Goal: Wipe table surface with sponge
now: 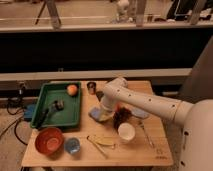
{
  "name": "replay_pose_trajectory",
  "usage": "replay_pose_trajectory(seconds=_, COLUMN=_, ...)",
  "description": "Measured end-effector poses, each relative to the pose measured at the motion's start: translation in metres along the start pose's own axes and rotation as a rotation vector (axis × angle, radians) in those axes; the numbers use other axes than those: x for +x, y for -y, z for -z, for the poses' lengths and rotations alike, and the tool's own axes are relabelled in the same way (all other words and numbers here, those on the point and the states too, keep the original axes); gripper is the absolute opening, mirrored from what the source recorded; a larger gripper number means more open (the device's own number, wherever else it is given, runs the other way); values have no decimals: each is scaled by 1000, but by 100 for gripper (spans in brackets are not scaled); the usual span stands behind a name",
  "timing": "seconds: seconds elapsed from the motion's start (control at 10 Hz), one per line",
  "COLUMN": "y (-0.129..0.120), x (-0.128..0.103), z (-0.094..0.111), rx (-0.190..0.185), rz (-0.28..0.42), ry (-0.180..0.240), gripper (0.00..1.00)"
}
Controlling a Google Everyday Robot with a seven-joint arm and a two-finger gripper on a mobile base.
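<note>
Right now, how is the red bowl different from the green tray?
The red bowl is round and reddish-orange; the green tray is rectangular and green. The bowl is smaller and looks empty; the tray is larger and holds an orange ball. Both sit on the table, left of the gripper by the sponge.
</note>
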Motion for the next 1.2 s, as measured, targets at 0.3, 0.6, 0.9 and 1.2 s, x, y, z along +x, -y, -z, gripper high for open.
replay_pose_trajectory(seconds=0.3, y=9, x=7, z=5, rx=22, rz=-19, ry=-21, gripper=4)
replay_pose_trajectory(seconds=0.6, y=16, x=7, z=3, rx=32, rz=-7, ry=-18, gripper=4)
replay_pose_trajectory(seconds=0.9, y=15, x=-30, z=-13, rx=17, rz=94, ry=26, gripper=4)
replay_pose_trajectory(seconds=1.2, y=-9, x=-46, z=-17, rx=-16, rz=217, ry=56, gripper=4)
